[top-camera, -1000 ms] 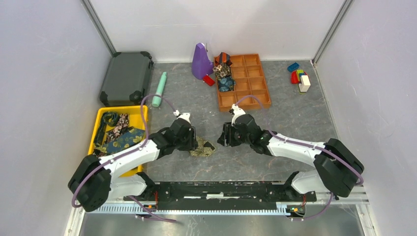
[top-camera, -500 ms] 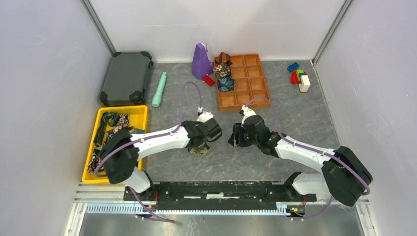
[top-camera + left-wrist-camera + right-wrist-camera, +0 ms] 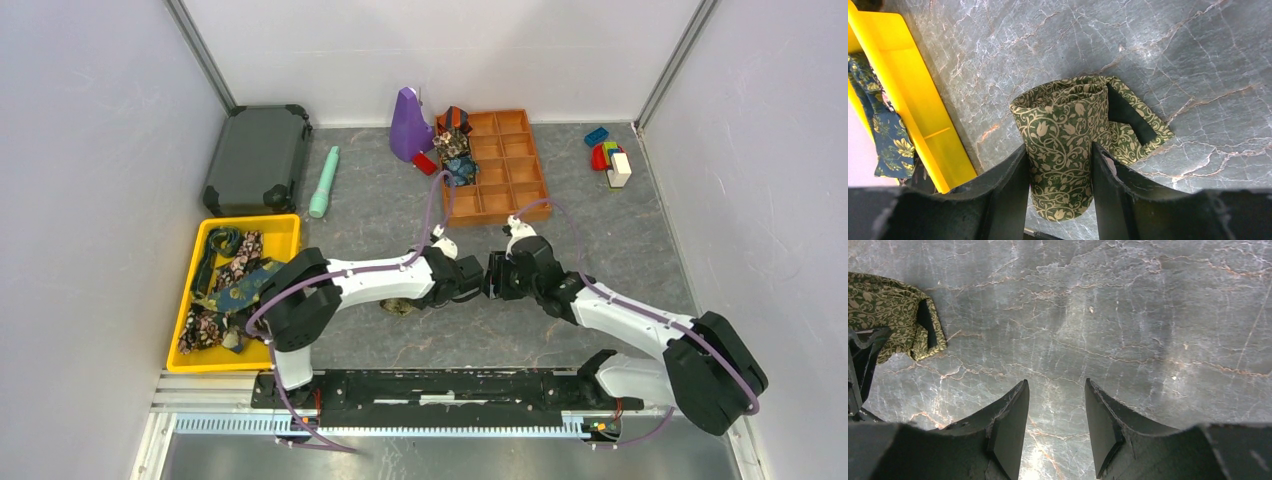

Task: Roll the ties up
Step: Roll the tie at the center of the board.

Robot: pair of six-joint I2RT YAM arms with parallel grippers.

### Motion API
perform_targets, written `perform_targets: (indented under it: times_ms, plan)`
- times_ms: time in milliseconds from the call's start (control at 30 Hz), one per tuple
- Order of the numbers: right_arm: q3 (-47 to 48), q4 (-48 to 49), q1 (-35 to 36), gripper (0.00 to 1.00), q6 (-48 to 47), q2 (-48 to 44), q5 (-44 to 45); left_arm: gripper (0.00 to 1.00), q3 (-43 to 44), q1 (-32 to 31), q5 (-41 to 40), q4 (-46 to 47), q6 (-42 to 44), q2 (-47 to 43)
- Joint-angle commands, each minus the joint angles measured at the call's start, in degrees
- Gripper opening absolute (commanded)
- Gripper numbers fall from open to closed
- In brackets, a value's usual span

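Note:
An olive-green tie [image 3: 1065,145] with a gold vine pattern is rolled into an upright coil, and my left gripper [image 3: 1060,165] is shut on it, one finger pressed to each side. Its loose tail [image 3: 1133,125] lies flat on the table beside the roll. In the top view only a bit of this tie [image 3: 398,306] shows under my left forearm. Just to its right my right gripper [image 3: 1055,390] [image 3: 492,275] stands open over bare table, holding nothing. More ties [image 3: 235,275] lie unrolled in the yellow tray [image 3: 285,225]. Rolled ties [image 3: 457,152] sit in the orange organiser [image 3: 510,170].
A dark suitcase [image 3: 258,158] stands at the back left, with a teal cylinder [image 3: 325,182] beside it. A purple object [image 3: 408,125] is next to the organiser. Coloured toy blocks [image 3: 610,158] lie at the back right. The two wrists nearly meet at mid-table.
My left forearm has swung far to the right and now stretches over the tie roll. My right gripper has shifted a little to the right. The roll has stayed about where it was.

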Motion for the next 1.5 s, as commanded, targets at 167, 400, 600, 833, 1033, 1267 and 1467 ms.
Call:
perform_targets:
  times_ms: [167, 400, 600, 833, 1033, 1267, 1467]
  plan:
    - [-1.5, 0.1, -2.1, 0.52, -1.9, -2.4, 0.1, 0.65, 4.1, -1.8, 1.0, -0.2, -1.6, 5.5]
    - [-1.4, -0.1, -2.9, 0.52, -1.8, -3.1, -0.3, 0.76, 4.3, -2.0, 2.2, 0.3, -1.7, 5.4]
    - [-1.1, 0.0, -3.0, 0.52, -1.5, -3.2, -0.8, 0.84, 4.8, -1.9, 2.1, -0.3, -1.4, 3.5]
    - [1.5, -0.6, -3.0, 0.52, -1.7, -2.6, -1.3, 0.9, 6.5, -2.1, 1.5, -1.7, -1.0, 1.8]
    - [3.7, -0.9, -3.1, 0.52, -1.8, -1.5, -1.6, 0.94, 7.4, -2.0, 1.4, -1.9, -0.9, 0.5]
    - [7.3, 0.0, -3.0, 0.51, -2.4, 1.8, -3.9, 0.94, 8.9, -2.1, 0.6, -5.6, -3.1, -4.6]
    - [12.5, 3.0, -3.1, 0.48, -3.3, 8.9, -10.6, 0.83, 3.2, -3.2, 4.5, -6.1, -8.0, -19.9]
